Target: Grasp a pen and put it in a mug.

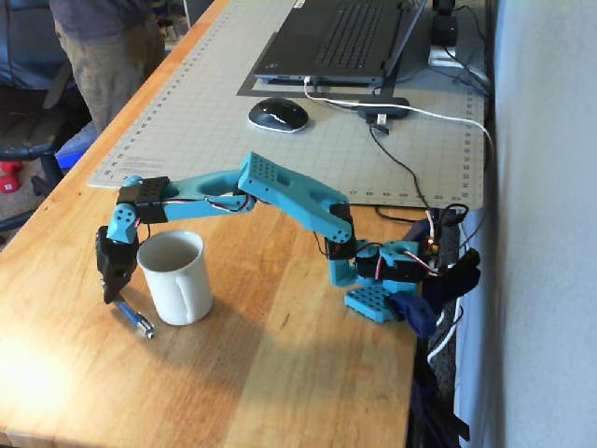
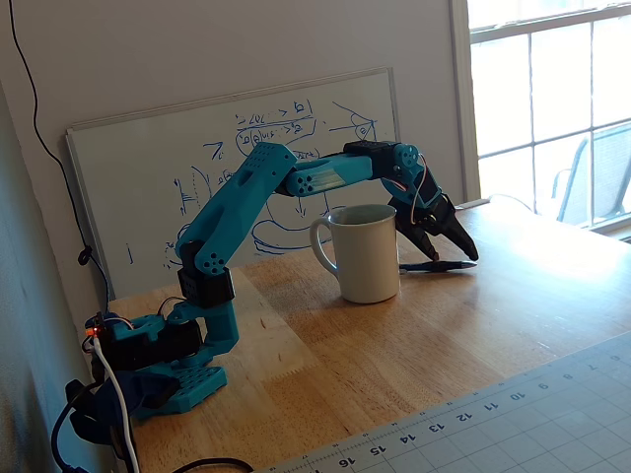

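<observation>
I have the pen (image 1: 134,318) lying flat on the wooden table (image 1: 280,373), in the lower left of the fixed view from above, just beside the foot of the mug (image 1: 175,276) on its left. Its long axis runs diagonally there, from upper left down to lower right, with the lighter end toward the lower right. In the fixed view from the side the pen (image 2: 438,265) shows as a nearly level dark line at centre right, sticking out from behind the mug (image 2: 366,252) toward the window.

The gripper (image 1: 111,291) hangs tips-down directly over the upper-left end of the pen, so the pen lies just below and slightly right of the jaws in the view from above. I judge that the coming grasp turns on this: the jaws sit at one end of the barrel, not its middle, and the mug wall is close on the right.

From the side the gripper (image 2: 455,249) shows two dark fingers spread a little, tips near the pen. I read the jaws as slightly parted and holding nothing, though I cannot tell whether a tip touches the barrel.
</observation>
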{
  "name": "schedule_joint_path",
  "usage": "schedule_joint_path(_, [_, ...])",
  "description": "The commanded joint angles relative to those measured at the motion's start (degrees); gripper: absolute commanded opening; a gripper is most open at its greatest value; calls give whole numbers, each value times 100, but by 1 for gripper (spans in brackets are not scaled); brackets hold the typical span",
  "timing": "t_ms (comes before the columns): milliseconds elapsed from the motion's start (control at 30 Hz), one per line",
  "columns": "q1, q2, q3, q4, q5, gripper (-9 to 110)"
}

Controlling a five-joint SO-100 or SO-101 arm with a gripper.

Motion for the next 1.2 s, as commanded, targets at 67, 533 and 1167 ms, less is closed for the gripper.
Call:
schedule_joint_path(67, [-44, 879, -53, -9, 396, 30])
schedule_joint_path(533, [-18, 369, -44, -9, 773, 30])
schedule_joint_path(1167, [44, -132, -44, -18, 1002, 30])
